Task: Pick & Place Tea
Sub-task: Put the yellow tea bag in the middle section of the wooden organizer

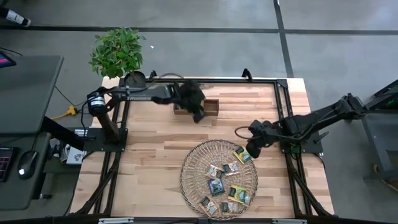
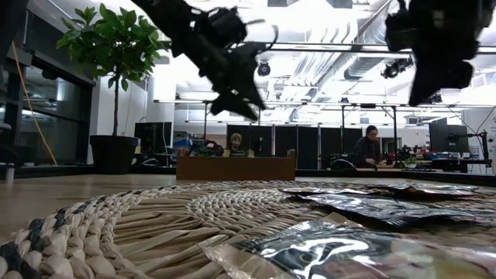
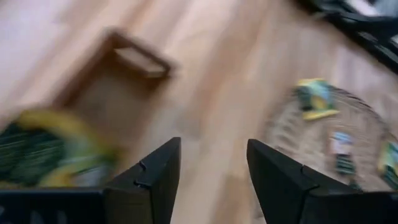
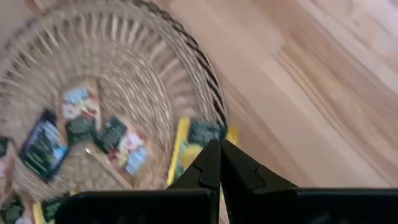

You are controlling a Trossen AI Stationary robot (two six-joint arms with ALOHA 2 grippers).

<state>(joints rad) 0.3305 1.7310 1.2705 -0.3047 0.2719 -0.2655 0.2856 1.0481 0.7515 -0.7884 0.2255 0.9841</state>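
— Left gripper point(image 1: 198, 112)?
— Hovering over the small wooden box point(image 1: 210, 107) at the table's far side, jaws standing apart with bare table showing between the fingers point(image 3: 152, 180), gripping nothing. Green-and-yellow sachet point(image 3: 43, 152) lying in the box (blurred in the wrist view).
— Right gripper point(image 1: 254, 148)?
— Hanging at the round woven tray's point(image 1: 193, 165) right edge, jaws pressed together, holding nothing, tips just above a yellow-bordered sachet point(image 4: 198, 138) on the rim.
— Remaining tea point(image 1: 222, 185)?
— Lying scattered flat across the tray, mostly toward the near right.
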